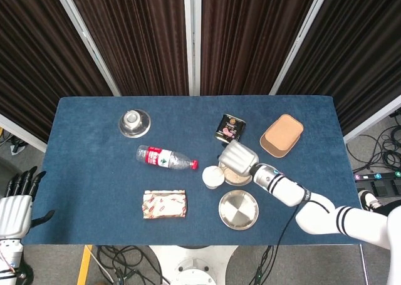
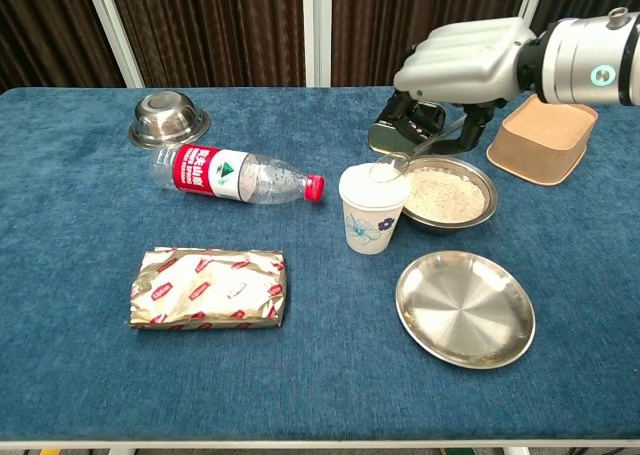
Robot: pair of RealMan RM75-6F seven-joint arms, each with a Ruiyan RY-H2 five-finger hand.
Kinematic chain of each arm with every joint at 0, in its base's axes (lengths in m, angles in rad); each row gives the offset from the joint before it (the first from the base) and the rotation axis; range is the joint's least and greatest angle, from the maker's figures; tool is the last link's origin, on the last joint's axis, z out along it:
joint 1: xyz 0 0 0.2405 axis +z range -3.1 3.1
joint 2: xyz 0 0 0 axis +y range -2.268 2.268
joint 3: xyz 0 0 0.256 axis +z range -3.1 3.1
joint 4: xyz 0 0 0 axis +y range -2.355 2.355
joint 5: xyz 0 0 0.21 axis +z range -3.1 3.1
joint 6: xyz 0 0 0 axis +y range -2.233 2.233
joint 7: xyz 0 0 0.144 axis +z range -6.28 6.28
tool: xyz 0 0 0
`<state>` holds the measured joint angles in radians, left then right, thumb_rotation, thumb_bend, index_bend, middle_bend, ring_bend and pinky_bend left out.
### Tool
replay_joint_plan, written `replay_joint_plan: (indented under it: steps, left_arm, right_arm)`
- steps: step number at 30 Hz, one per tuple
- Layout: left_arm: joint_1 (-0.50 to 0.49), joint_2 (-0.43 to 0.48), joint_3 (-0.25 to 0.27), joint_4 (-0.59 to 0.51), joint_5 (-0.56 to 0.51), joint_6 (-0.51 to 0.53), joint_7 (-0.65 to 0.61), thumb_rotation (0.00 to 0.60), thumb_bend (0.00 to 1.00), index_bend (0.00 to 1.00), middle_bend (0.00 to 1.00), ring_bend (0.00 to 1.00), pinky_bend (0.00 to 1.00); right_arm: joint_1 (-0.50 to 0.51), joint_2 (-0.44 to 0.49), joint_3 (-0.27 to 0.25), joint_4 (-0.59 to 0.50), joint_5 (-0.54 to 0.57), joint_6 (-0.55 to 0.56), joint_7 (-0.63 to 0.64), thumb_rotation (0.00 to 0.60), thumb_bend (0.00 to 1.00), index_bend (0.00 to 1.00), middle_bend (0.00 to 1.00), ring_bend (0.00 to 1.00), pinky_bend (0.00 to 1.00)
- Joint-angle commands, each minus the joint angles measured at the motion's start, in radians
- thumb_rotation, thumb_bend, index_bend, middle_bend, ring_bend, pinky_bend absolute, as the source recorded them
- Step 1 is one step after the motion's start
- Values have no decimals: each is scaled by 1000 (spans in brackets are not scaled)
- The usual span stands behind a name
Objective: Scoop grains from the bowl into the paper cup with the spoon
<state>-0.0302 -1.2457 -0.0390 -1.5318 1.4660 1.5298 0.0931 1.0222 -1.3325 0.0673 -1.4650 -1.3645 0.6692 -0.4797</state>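
A steel bowl (image 2: 448, 196) of pale grains sits right of the white flowered paper cup (image 2: 372, 208) on the blue table. My right hand (image 2: 462, 68) hangs above the bowl's left side and holds a clear spoon (image 2: 397, 163), whose bowl end sits over the cup's rim with grains in it. In the head view the right hand (image 1: 238, 158) covers most of the bowl (image 1: 241, 175), beside the cup (image 1: 212, 176). My left hand (image 1: 15, 207) stays off the table's left edge, fingers spread, holding nothing.
A dark tin (image 2: 403, 123) stands behind the bowl. A tan container (image 2: 542, 140) sits at the far right, an empty steel plate (image 2: 465, 308) in front. A lying water bottle (image 2: 236, 175), a small steel bowl (image 2: 168, 118) and a foil packet (image 2: 209, 288) occupy the left half.
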Motion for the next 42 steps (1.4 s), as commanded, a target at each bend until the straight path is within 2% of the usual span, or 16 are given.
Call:
replay_joint_plan:
  steps: [1, 11, 18, 22, 29, 32, 35, 37, 42]
  left_arm:
    - [2, -1, 0, 4, -5, -2, -6, 600, 170, 162, 137, 94, 68]
    - [10, -11, 4, 25, 6, 11, -24, 600, 170, 162, 137, 94, 68]
    - [9, -15, 2, 31, 5, 8, -31, 600, 170, 162, 137, 94, 68]
    - [11, -17, 1, 35, 2, 8, -35, 600, 170, 162, 136, 94, 68]
    - [11, -20, 0, 46, 2, 7, -45, 600, 170, 162, 137, 94, 68]
    - [13, -21, 0, 49, 0, 6, -50, 600, 170, 162, 137, 94, 68]
    - [15, -22, 0, 53, 0, 8, -55, 600, 169, 162, 137, 94, 68]
    - [15, -23, 0, 55, 1, 8, -58, 600, 170, 162, 137, 94, 68]
    - [8, -22, -1, 59, 9, 4, -61, 600, 169, 162, 137, 94, 68]
  right_arm:
    - [37, 1, -11, -19, -18, -17, -122, 600, 327, 644, 610, 288, 130]
    - [84, -13, -50, -42, -113, 12, -520, 600, 327, 644, 610, 288, 79]
    - [99, -20, -52, -78, -116, 11, -699, 600, 327, 644, 610, 288, 49]
    - [93, -21, -52, -102, -101, 30, -814, 600, 327, 646, 613, 288, 5]
    - [68, -43, -33, -146, 26, 90, -1019, 600, 327, 657, 620, 288, 0]
    - [62, -47, -25, -165, 68, 115, -1029, 600, 327, 657, 620, 288, 0]
    - [40, -38, -18, -187, 80, 158, -976, 600, 327, 657, 620, 288, 0]
    - [17, -29, -13, -198, 77, 189, -907, 600, 327, 659, 620, 288, 0]
    - [-69, -2, -15, -198, 38, 279, -634, 600, 327, 662, 620, 288, 0]
